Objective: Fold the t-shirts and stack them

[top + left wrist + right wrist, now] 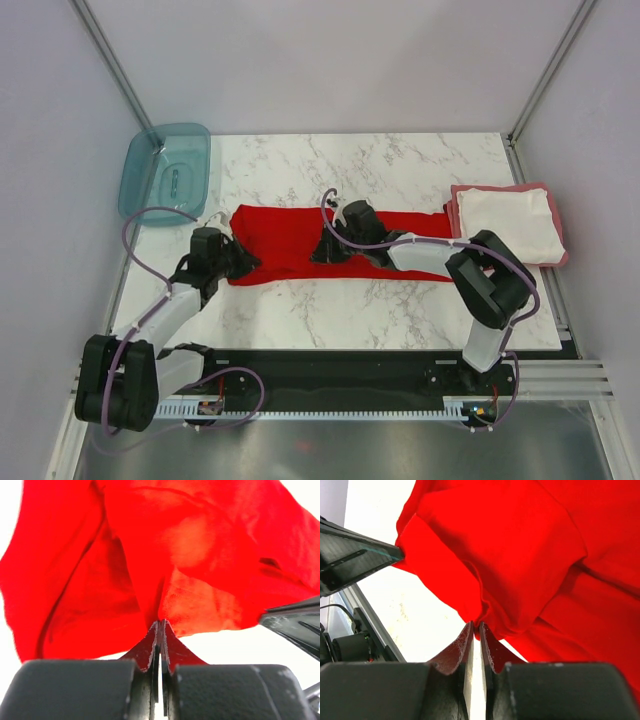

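Both arms have black joint housings and white tube links: left arm [165, 312], right arm [415, 256]. A lilac cable [133, 232] loops loose along each, from base to wrist. Black mounting rail [330, 378] under the bases, edged by a white slotted strip. Left gripper [160, 630] and right gripper [475, 630] have matte black bodies. Fingers [148, 650] are thin and dark, tapering to points, with faintly grainy inner faces.

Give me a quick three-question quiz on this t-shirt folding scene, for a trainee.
1. True or false: the left gripper is shut on the red t-shirt.
2. What lies on the pinkish-red t-shirt? A a towel, B the white t-shirt, C nothing.
3. Which corner of the table holds the teal tub?
Key: 1 true; 2 B; 3 the far left corner.
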Controlling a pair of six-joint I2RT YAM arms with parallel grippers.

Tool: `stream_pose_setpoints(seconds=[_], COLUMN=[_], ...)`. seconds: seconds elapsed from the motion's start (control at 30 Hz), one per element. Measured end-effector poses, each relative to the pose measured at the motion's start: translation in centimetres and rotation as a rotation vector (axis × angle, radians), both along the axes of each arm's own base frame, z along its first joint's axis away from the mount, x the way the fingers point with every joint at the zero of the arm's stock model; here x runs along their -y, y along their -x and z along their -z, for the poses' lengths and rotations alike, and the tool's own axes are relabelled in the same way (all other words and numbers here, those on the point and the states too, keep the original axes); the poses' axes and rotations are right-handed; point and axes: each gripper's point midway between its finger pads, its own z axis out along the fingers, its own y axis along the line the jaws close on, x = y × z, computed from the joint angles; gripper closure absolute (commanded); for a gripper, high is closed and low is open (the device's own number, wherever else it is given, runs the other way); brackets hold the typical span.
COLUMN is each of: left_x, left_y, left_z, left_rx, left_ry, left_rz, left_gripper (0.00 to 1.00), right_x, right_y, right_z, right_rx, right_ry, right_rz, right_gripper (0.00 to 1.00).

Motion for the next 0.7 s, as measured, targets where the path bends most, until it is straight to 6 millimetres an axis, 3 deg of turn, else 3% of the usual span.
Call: stream_pose_setpoints(seconds=[0.2, 0.47, 0.7], left_x=[-1.2, -1.7, -1.6], left_y=[0.7, 1.9, 1.4], left_z=[1.3, 4.1, 4.8], left_rx=[-0.066, -0.193, -0.235], left_ry=[-0.030, -0.057, -0.066], left_rz=[-0.076, -0.101, -0.103], left_gripper=[0.98, 0.96, 0.94], right_x=[0.3, 0.7, 0.6], right_y=[-0.1, -0.2, -0.3], right_z=[0.3, 2.4, 2.4], right_rx=[0.000, -0.035, -0.027], right_ry=[0.021, 0.069, 0.061], right_rz=[0.013, 0.034, 0.027], right_gripper=[0.83, 0.54, 0.46])
